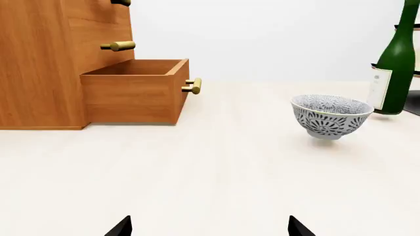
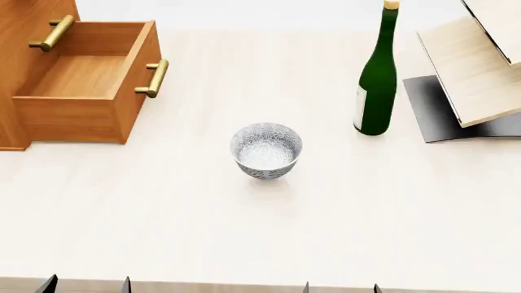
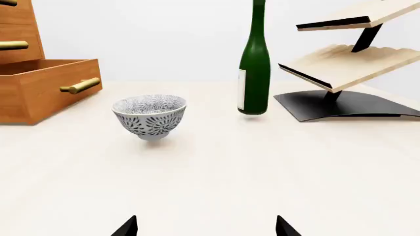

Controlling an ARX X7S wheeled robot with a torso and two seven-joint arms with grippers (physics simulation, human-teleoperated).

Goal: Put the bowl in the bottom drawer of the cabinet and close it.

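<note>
Bowl [image 2: 266,150] upright mid-table [image 2: 244,238]. Cabinet [image 2: 24,18] far left, its bottom drawer [image 2: 85,82] pulled out. Bottle [image 2: 377,79] stands right of bowl, behind it; slanted boards [image 2: 476,67] further right.

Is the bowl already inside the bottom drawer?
No. In the head view the bowl stands on the table, apart from the open, empty bottom drawer.

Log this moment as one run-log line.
bowl: upright on table, ungrasped | bottom drawer: open, empty | left gripper: open | right gripper: open
</note>
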